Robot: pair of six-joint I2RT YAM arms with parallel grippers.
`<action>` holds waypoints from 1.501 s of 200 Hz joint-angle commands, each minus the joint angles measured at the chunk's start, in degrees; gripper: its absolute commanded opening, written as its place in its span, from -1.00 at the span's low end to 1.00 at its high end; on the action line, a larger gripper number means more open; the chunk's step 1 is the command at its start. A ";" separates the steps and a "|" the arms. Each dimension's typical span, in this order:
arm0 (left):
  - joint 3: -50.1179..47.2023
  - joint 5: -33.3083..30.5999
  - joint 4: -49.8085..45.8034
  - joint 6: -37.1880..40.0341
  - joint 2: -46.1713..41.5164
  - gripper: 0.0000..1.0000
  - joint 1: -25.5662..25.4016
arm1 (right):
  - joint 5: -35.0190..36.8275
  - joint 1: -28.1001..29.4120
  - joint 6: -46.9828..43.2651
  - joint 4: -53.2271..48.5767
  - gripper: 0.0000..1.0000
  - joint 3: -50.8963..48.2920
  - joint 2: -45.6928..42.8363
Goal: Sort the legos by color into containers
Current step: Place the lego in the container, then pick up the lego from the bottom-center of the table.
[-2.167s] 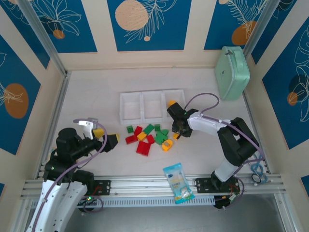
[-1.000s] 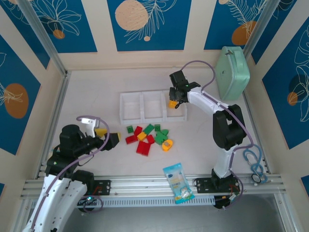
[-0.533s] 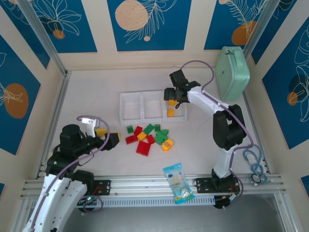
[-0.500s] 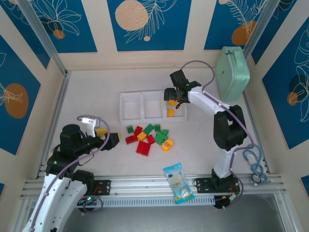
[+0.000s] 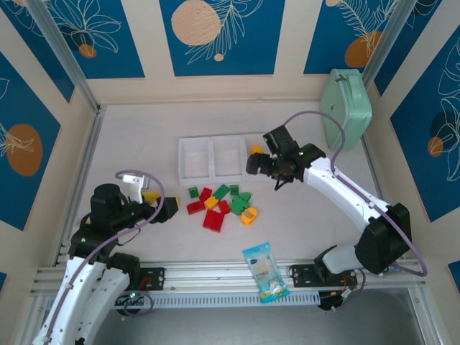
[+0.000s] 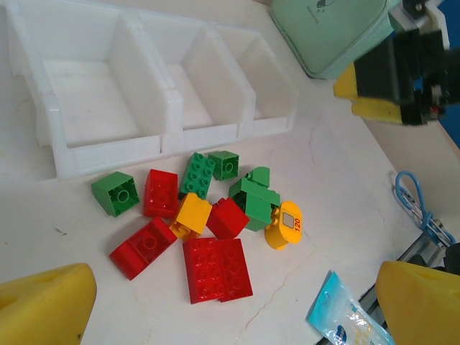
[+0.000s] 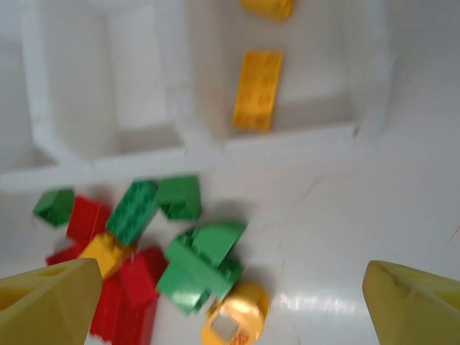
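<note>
Top external view, nearest us: a blue-and-white snack packet (image 5: 264,272) lies on the table (image 5: 136,144) by the front rail. We see the left claw (image 5: 159,203) low on the left, its yellow fingertips (image 6: 43,302) spread wide with nothing between them. Just beyond, the loose legos (image 5: 223,203), red, green and yellow-orange, sit heaped in front of the containers (image 5: 194,159). The right claw (image 5: 259,165) hangs over the front edge of the rightmost bin, its fingers apart and empty. Two yellow-orange bricks (image 7: 257,90) lie inside that bin. Farthest, a mint-green case (image 5: 345,108) sits at the back right.
</note>
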 commanded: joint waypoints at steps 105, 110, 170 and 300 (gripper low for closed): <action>-0.14 1.08 0.69 -0.35 -0.18 0.98 -0.63 | -2.75 13.70 18.27 -0.37 0.67 -7.48 13.81; -0.07 1.09 0.70 -0.43 -0.20 0.99 -0.59 | -2.51 13.82 18.09 -0.64 0.67 -7.10 14.65; -0.07 1.09 0.69 -0.51 -0.02 0.98 -0.59 | -0.98 13.70 15.96 -1.38 0.53 -5.67 20.73; -0.12 1.06 0.63 -0.61 0.68 0.98 -0.59 | -1.03 10.16 11.74 -1.32 0.10 -10.68 15.85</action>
